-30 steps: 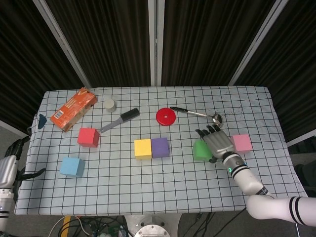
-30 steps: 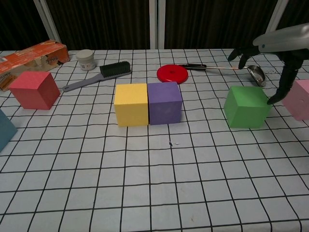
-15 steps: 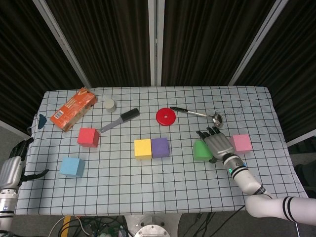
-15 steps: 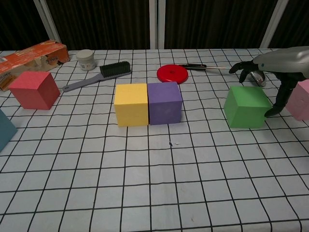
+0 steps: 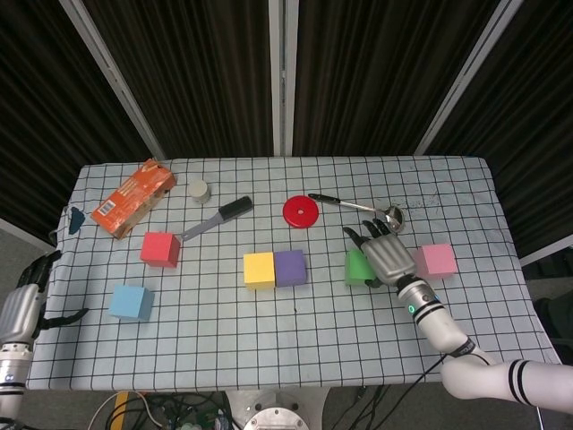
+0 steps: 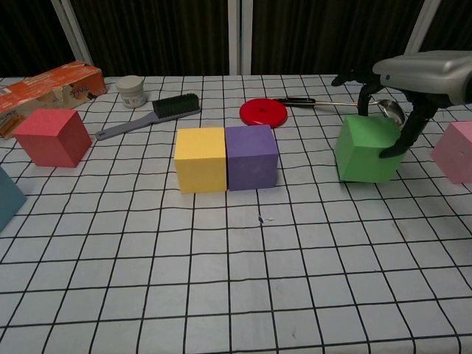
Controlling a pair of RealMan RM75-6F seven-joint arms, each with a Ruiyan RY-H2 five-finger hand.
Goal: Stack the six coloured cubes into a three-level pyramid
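My right hand (image 6: 391,110) now grasps the green cube (image 6: 365,150), lifted and tilted; base row can grow.

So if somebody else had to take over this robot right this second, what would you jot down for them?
Right hand: grips the green cube, which looks lifted and tilted.
Left hand: at the table's left edge, open, holding nothing.
Yellow cube and purple cube sit touching at the centre: two of the bottom row.
Red cube and blue cube lie loose on the left, pink cube on the right.
Done: two cubes placed.
Left: probably set green beside purple, then stack two cubes, then one on top.
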